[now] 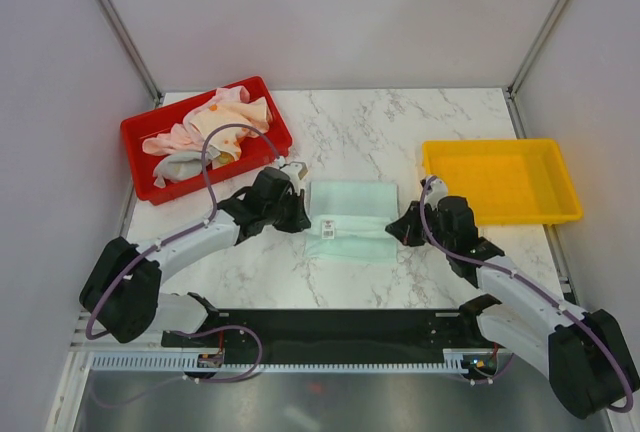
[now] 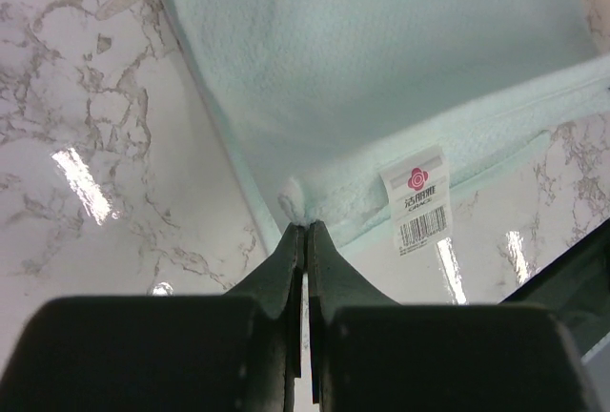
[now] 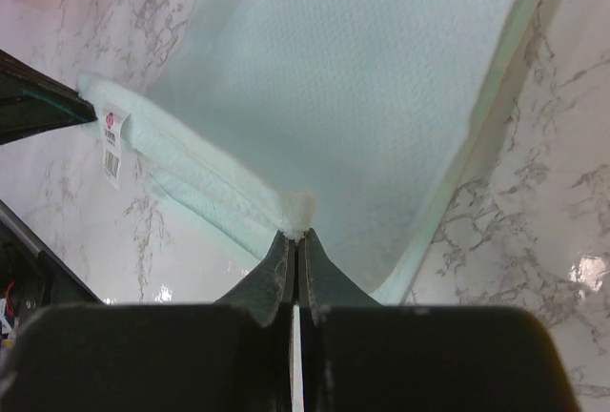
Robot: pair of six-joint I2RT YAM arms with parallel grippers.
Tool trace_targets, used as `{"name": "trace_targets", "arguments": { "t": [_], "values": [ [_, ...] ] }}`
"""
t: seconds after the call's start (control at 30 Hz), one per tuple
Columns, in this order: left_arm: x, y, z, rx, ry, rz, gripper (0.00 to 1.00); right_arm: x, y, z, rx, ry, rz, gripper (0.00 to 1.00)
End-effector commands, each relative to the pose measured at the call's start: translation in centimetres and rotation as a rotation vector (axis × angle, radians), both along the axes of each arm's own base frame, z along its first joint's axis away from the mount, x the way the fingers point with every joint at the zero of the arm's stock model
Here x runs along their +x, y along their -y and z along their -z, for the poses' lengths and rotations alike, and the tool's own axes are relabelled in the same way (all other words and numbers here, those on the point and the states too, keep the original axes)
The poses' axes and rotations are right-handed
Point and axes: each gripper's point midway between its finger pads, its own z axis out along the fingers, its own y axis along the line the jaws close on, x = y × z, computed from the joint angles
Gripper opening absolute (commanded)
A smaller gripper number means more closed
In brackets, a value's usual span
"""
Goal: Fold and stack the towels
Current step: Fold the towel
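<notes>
A pale mint towel point(image 1: 350, 217) lies in the middle of the marble table, its near edge folded over, with a white barcode tag point(image 1: 327, 226). My left gripper point(image 1: 303, 214) is shut on the towel's left edge; the left wrist view shows the fingertips pinching the mint fabric point(image 2: 381, 78) next to the tag point(image 2: 416, 200). My right gripper point(image 1: 397, 227) is shut on the right end of the folded edge; the right wrist view shows the fold's corner point(image 3: 297, 210) pinched in its tips. Other towels point(image 1: 215, 127), pink, cream and grey, lie heaped in the red tray point(image 1: 144, 132).
An empty yellow tray point(image 1: 500, 182) stands at the right, close behind my right arm. The red tray stands at the back left, behind my left arm. White walls enclose the table on three sides.
</notes>
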Motion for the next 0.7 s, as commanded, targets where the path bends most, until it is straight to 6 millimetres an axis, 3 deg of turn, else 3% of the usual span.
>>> {"name": "trace_targets", "arguments": {
  "t": [0.0,0.17,0.4,0.53,0.67],
  "values": [
    [1.3,-0.7,-0.6,0.001,0.051,-0.081,0.02,-0.5,-0.4,-0.1,0.024,0.009,-0.007,0.00],
    [1.6,-0.8,-1.0,0.003,0.075,-0.102,0.02,-0.6,-0.3,0.3,0.014,0.008,-0.008,0.00],
    [0.6,-0.8,0.4,0.024,0.044,-0.092,0.02,-1.2,-0.4,1.7,0.020,-0.038,0.000,0.04],
    [-0.2,-0.7,1.5,0.044,0.021,-0.076,0.02,-1.6,0.0,2.4,0.002,-0.069,0.024,0.19],
    [-0.3,-0.3,0.3,0.019,0.049,-0.067,0.02,-2.0,0.9,1.5,-0.038,-0.084,0.051,0.31]
  ]
}}
